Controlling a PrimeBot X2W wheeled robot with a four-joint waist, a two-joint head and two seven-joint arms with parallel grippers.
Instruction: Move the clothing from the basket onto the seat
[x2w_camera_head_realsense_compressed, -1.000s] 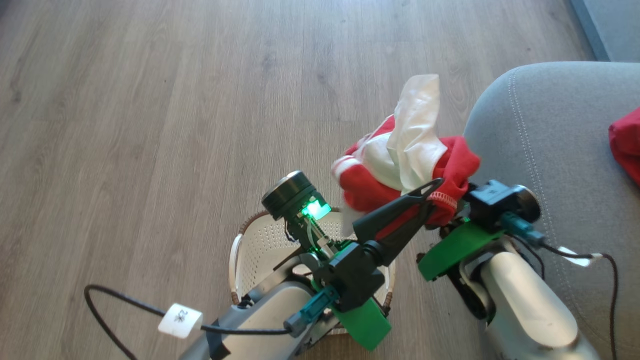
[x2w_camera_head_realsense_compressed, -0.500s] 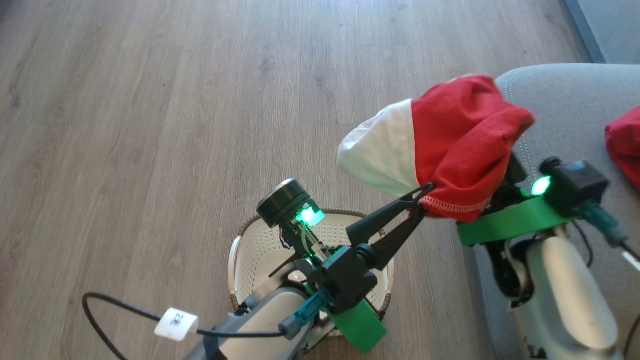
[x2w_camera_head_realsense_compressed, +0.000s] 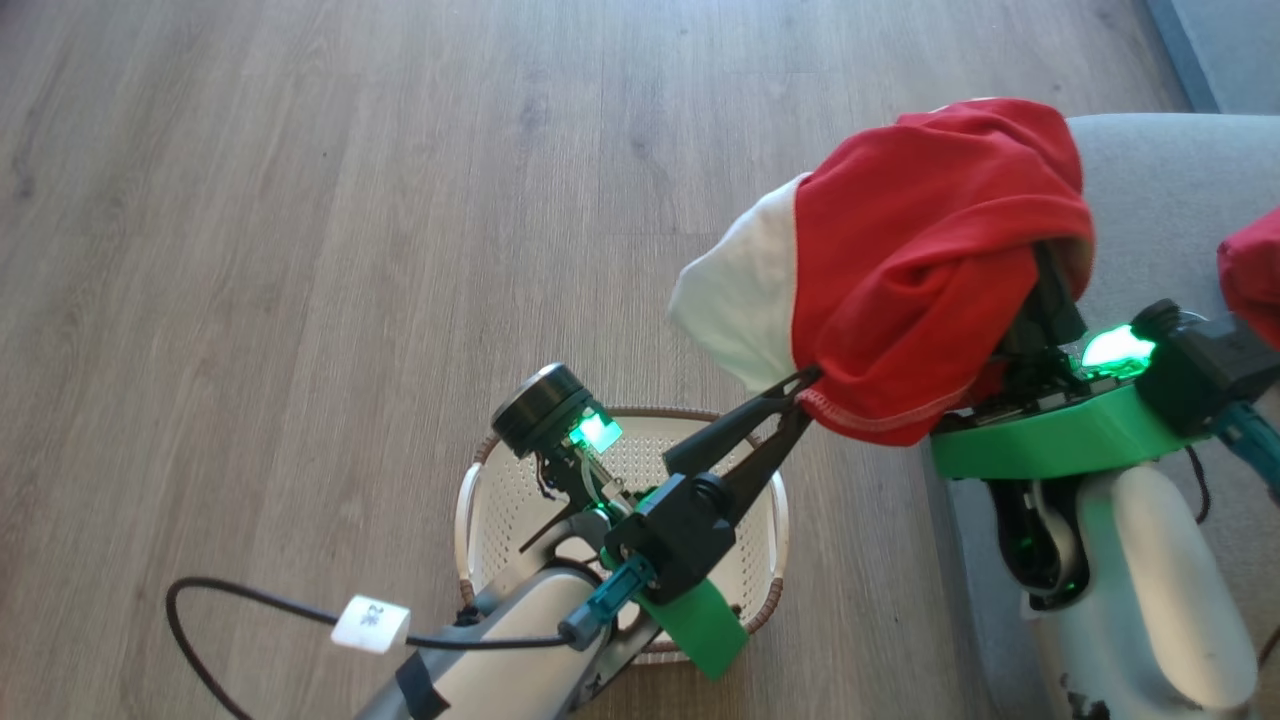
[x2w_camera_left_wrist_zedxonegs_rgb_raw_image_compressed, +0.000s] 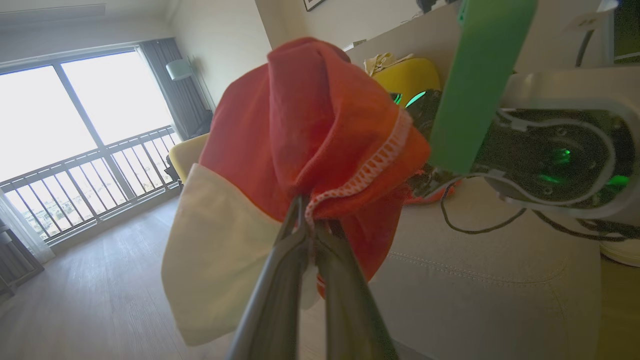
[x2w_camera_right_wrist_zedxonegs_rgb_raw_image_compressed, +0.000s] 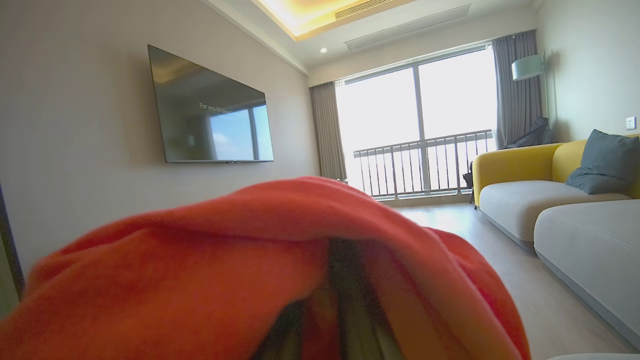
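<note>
The left gripper (x2w_camera_head_realsense_compressed: 800, 388) pinches the red garment (x2w_camera_head_realsense_compressed: 930, 260) by its hem; the right gripper (x2w_camera_head_realsense_compressed: 1048, 300), cloth-covered, is closed on it too.

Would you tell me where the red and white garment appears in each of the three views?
Head view: garment at upper right, its hem pinched by the left gripper.
Left wrist view: garment at centre, above the closed fingertips.
Right wrist view: garment across the bottom, close to the lens.
Shared landmark: the wooden floor, also at lower left in the left wrist view and lower right in the right wrist view.
</note>
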